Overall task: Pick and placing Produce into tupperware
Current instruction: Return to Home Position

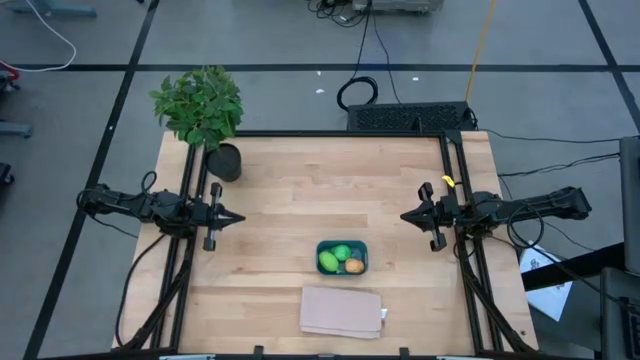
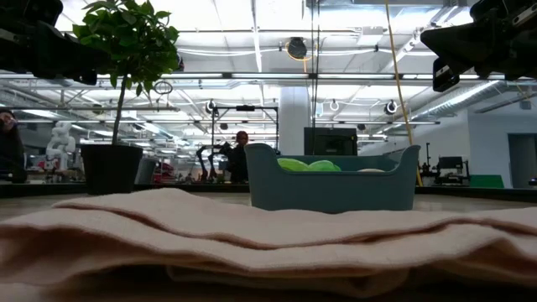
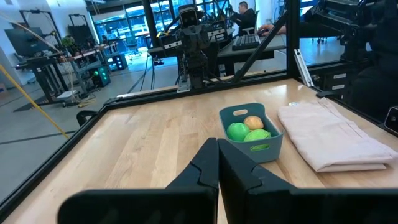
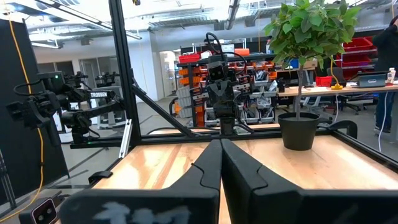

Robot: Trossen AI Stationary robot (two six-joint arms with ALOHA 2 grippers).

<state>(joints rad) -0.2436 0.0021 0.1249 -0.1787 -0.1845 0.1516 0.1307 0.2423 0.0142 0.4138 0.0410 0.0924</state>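
Note:
The teal tupperware stands on the table near its front middle. Inside it lie the produce: two bright green pieces and one orange-tan piece. My left gripper hangs shut above the table's left side, pointing level toward the right, well away from the tupperware. My right gripper hangs shut above the right side, pointing toward the left. Neither holds anything. In the wrist views both grippers' fingers are pressed together.
A folded beige cloth lies at the table's near edge, just in front of the tupperware. A leafy potted plant stands at the far left corner. A black frame runs along the table's sides. Bare wood lies between the two grippers.

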